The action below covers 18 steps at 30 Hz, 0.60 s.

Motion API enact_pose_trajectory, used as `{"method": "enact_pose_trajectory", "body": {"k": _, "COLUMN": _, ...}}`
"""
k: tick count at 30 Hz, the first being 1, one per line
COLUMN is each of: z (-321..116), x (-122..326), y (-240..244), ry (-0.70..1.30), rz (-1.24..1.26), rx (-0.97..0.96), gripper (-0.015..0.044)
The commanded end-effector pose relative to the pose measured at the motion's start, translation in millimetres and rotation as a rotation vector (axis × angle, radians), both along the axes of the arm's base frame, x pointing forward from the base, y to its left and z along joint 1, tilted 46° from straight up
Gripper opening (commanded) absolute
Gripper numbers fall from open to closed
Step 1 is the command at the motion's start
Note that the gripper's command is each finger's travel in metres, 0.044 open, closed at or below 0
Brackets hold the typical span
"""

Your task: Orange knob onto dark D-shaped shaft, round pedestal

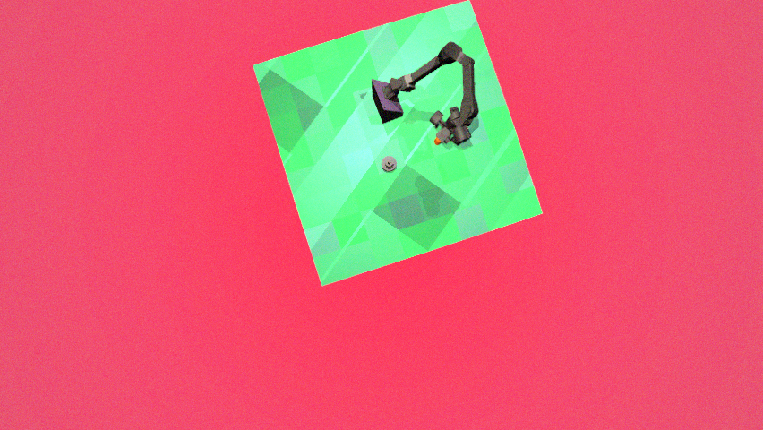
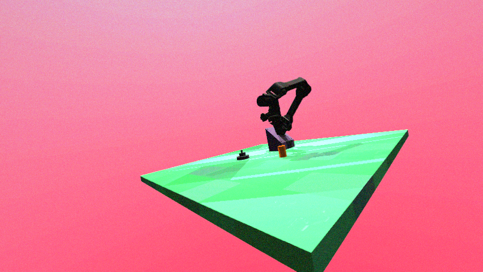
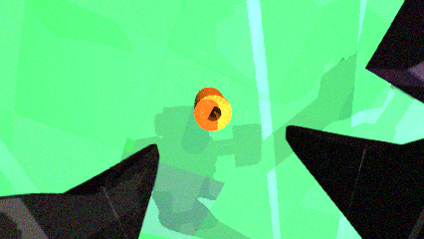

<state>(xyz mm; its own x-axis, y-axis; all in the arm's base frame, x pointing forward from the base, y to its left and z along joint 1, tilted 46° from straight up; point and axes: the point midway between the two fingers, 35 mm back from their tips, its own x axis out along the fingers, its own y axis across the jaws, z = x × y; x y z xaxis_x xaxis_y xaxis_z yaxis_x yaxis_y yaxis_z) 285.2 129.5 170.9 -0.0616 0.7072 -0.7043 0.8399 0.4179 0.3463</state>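
The counter point(image 1: 347, 240) point(image 2: 270, 209) point(image 3: 75, 75) is bright green, patterned with paler and darker patches and pale cyan stripes. Orange colours the knob point(image 1: 437, 141) point(image 2: 282, 151) point(image 3: 205, 119), yellow where lit. The base point(image 1: 382, 99) point(image 2: 271, 141) is purple, the arm point(image 1: 468, 85) point(image 2: 297, 101) blackish, the backdrop point(image 1: 133, 213) point(image 2: 101, 84) pink-red.
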Motion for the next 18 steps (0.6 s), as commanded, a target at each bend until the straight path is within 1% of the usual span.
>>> {"method": "enact_pose_trajectory", "body": {"k": 1, "z": 0.4, "x": 0.3, "y": 0.9, "ry": -0.593, "rz": 0.582, "rx": 0.057, "gripper": 0.0440}}
{"method": "enact_pose_trajectory", "body": {"k": 4, "z": 0.3, "x": 0.3, "y": 1.0, "ry": -0.690, "rz": 0.677, "rx": 0.065, "gripper": 0.0440}}
{"method": "enact_pose_trajectory", "body": {"k": 18, "z": 0.4, "x": -2.2, "y": 0.8, "ry": -0.693, "rz": 0.681, "rx": 0.065, "gripper": 0.0440}}
